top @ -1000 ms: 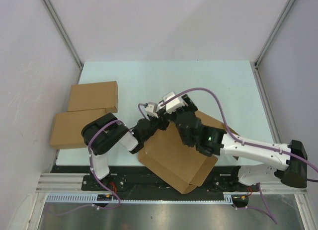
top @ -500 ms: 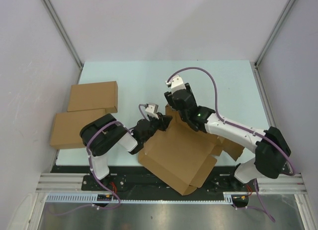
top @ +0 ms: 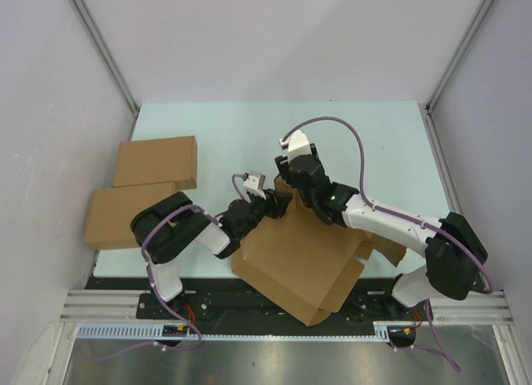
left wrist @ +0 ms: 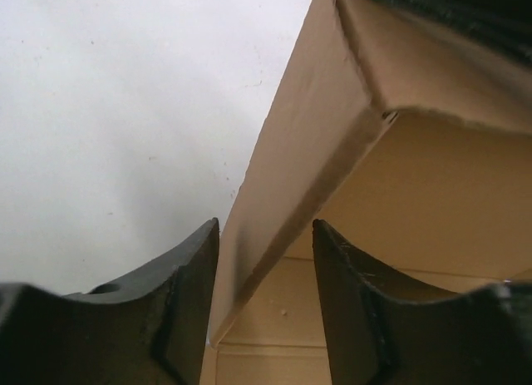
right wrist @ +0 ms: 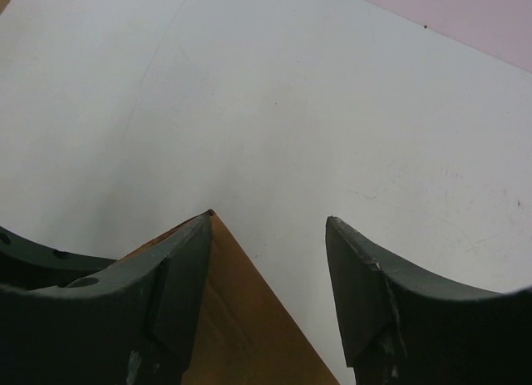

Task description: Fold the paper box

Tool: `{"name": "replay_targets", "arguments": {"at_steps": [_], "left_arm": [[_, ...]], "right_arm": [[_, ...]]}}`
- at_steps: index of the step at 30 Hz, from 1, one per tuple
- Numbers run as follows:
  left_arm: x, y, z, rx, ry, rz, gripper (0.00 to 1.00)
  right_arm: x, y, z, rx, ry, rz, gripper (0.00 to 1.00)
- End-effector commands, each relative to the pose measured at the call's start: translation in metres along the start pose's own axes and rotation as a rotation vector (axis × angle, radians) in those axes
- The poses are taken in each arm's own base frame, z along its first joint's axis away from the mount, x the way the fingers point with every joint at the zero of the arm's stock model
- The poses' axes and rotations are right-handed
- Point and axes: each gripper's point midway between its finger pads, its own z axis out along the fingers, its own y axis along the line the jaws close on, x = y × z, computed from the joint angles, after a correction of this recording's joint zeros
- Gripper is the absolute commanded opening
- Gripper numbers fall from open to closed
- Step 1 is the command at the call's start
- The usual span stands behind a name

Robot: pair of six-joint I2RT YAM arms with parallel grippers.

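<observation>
The box (top: pixel 295 264) looks like thin, light cardboard, stiff across its panels but ready to bend at the creases and to slide on the table (top: pixel 208 127). I judge it is best taken by a flap edge close to a crease while the base is pinned. The left gripper (left wrist: pixel 266 231) has its jaws apart astride one raised wall, apparently not pinching it, with the rest of the box spreading to its near right. The right gripper (right wrist: pixel 268 223), just beyond the left gripper, is spread wide and holds nothing, a box corner peeping under one finger.
</observation>
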Motion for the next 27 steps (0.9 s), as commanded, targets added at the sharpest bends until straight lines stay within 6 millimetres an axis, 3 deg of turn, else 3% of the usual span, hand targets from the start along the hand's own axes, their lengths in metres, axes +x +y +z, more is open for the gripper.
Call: {"name": "replay_targets", "arguments": {"at_steps": [1,3,5,14,18,22,27], "left_arm": [[-0.103,-0.046,-0.005,0.155,-0.371,0.004,0.45],[-0.099,-0.043,-0.001,0.136,-0.348,0.019,0.31],[-0.098,-0.040,0.004,0.117,-0.332,0.041,0.25],[-0.084,-0.038,0.019,0.064,-0.300,0.080,0.14],[-0.077,-0.042,0.025,0.006,-0.304,0.141,0.22],[-0.074,-0.044,0.029,-0.059,-0.301,0.247,0.21],[-0.064,-0.036,0.038,-0.157,-0.244,0.284,0.04]], "right_arm": [[0.047,-0.002,-0.007,-0.004,0.111,-0.065,0.62],[0.050,-0.004,-0.009,-0.002,0.114,-0.067,0.62],[0.050,-0.003,-0.011,-0.006,0.113,-0.072,0.62],[0.056,0.000,-0.015,-0.028,0.128,-0.075,0.61],[0.063,0.001,-0.016,-0.035,0.141,-0.083,0.61],[0.068,0.002,-0.016,-0.038,0.150,-0.069,0.61],[0.065,0.002,-0.017,-0.043,0.144,-0.060,0.61]]}}
